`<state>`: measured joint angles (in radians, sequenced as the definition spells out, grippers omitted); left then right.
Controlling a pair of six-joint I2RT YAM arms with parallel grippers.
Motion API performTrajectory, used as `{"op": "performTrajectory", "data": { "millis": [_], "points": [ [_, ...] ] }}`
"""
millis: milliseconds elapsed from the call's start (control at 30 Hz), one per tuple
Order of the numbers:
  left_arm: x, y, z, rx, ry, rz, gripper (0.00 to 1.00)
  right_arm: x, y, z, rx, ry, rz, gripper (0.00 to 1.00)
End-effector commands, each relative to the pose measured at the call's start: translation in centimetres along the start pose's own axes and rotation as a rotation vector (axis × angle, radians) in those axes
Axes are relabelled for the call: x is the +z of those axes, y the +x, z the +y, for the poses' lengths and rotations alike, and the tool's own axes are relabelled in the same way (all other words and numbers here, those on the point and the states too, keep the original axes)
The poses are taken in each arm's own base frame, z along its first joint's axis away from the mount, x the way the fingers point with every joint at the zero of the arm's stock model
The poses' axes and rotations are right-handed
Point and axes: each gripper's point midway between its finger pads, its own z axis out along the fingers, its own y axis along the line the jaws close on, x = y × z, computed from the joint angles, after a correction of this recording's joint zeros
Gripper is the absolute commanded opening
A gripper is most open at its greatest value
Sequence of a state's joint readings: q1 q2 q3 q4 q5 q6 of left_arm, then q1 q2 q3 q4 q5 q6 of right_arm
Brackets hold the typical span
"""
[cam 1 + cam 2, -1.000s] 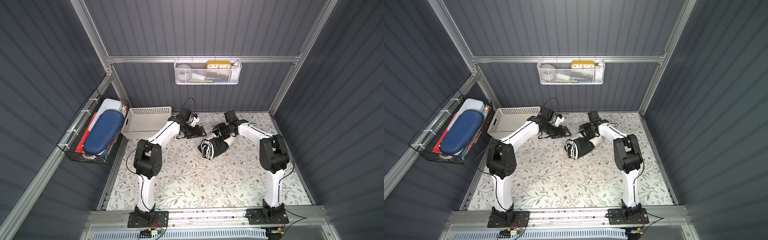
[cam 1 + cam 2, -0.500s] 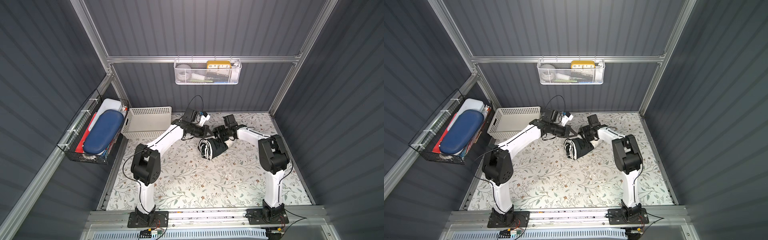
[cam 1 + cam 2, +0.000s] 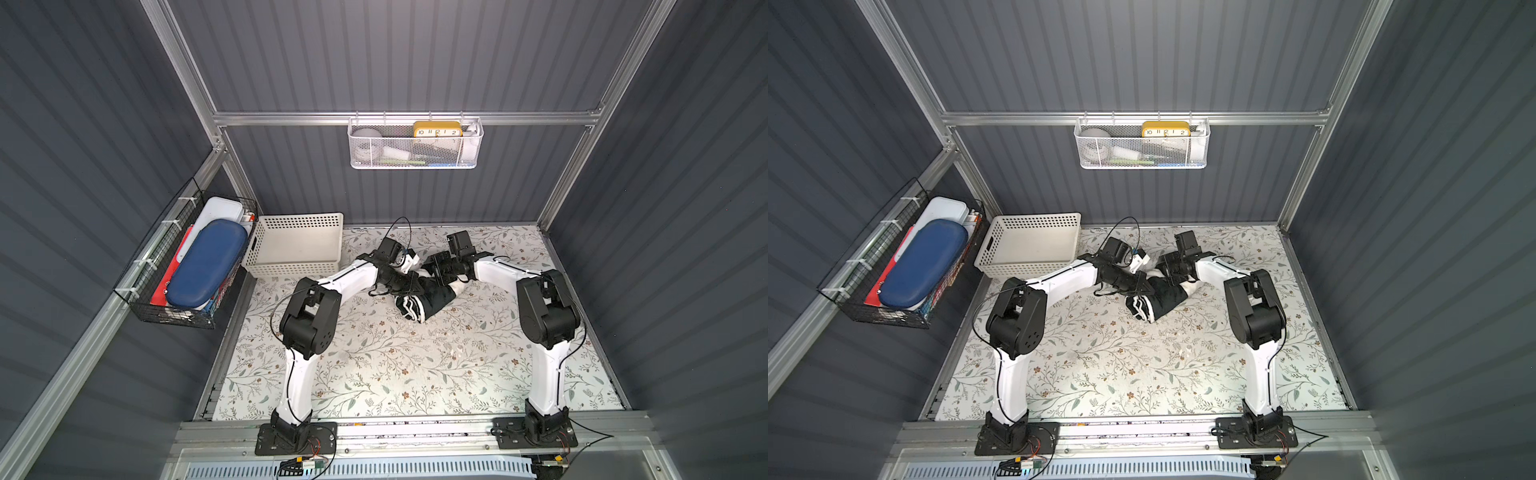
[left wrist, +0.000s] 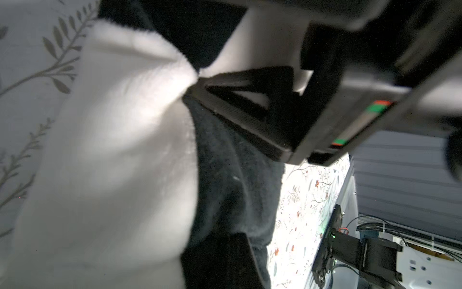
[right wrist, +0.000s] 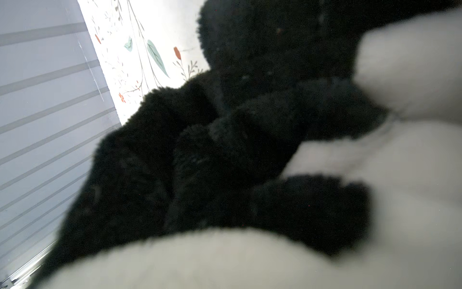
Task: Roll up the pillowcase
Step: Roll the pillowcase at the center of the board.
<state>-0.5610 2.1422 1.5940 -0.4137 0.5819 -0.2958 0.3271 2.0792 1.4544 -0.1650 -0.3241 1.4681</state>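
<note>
Pillowcase (image 3: pixel 430 297) (image 3: pixel 1160 300), black and cream plush, lies bunched in a short thick roll on the flowered desk (image 3: pixel 395 365) (image 3: pixel 1121 365). It is near the cream basket (image 3: pixel 291 266) (image 3: pixel 1025 268) but apart from it, on the basket's side toward the middle of the desk. In both top views the roll's layered end, with black and white edges showing, faces the arm bases.

The left hand (image 3: pixel 409 286) (image 3: pixel 1144 286) reaches in from the basket's side. Its fingers (image 4: pixel 250 112) are pressed together, pinching a cream fold of the roll, and the left wrist view shows cream plush caught at their tips beside dark plush.

The right hand (image 3: pixel 441 277) (image 3: pixel 1177 275) sits at the part of the roll farther from the basket. Its own camera shows only blurred black and cream plush (image 5: pixel 225 150), so I cannot tell whether it is spread or gripping.

A black wire rack (image 3: pixel 137 286) hangs on the side wall just beyond the basket.
</note>
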Motion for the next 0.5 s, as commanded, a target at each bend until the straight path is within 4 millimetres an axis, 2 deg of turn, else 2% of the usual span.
{"op": "performTrajectory", "data": {
  "millis": [0,100,233,400,467],
  "points": [
    [2.3,1.5,4.7,-0.014,-0.107,0.047,0.0,0.7,-2.3,-5.8,0.031,0.177,-0.067,0.62],
    [3.4,2.5,5.7,-0.03,-0.106,0.095,0.0,0.3,-2.6,-5.0,0.028,0.14,-0.056,0.63],
    [4.0,3.1,6.2,-0.045,-0.104,0.121,0.0,-1.1,-2.5,-1.3,-0.032,0.05,-0.035,0.66],
    [4.7,3.9,6.9,-0.073,-0.106,0.154,0.0,-6.4,-2.8,3.8,-0.118,-0.049,-0.073,0.73],
    [4.8,4.2,6.8,-0.081,-0.093,0.165,0.0,-8.8,-3.0,4.4,-0.147,-0.042,-0.101,0.75]
  ]
}}
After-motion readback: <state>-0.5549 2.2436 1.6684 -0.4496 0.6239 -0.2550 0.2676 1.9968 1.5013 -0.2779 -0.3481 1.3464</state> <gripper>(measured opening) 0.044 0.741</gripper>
